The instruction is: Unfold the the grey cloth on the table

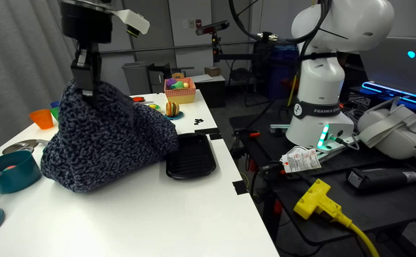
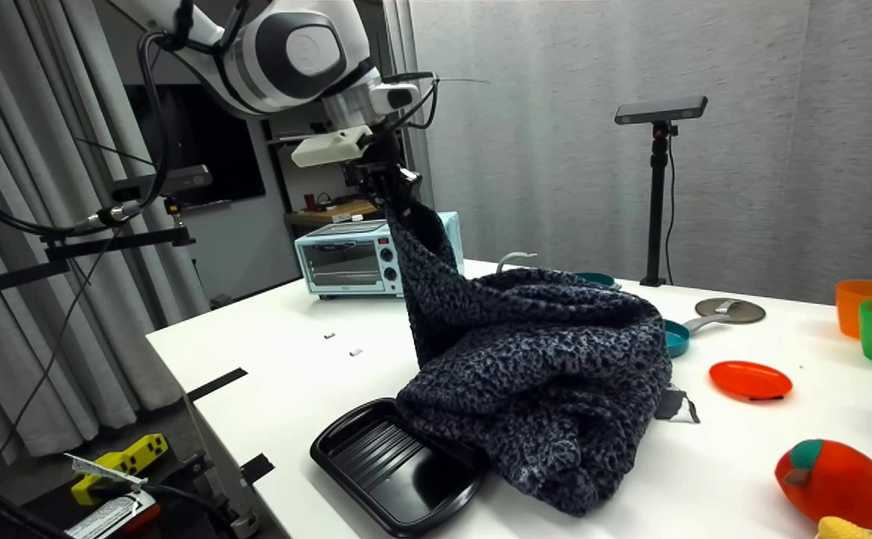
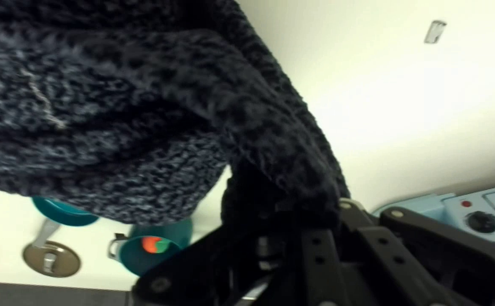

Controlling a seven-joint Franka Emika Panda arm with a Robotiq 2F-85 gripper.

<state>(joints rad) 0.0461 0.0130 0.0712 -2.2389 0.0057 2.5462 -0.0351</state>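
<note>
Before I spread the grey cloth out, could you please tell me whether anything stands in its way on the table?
Yes, the black tray seems to lie partly under the grey cloth, and a teal pot and a teal pan sit near it on the table. These could hinder spreading.

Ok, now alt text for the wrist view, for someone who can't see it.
Dark grey flecked cloth fills the upper left, a bunched part held in the robot's jaws below. On the white table beyond are a teal pot, a lid and part of a pale-blue oven.
</note>
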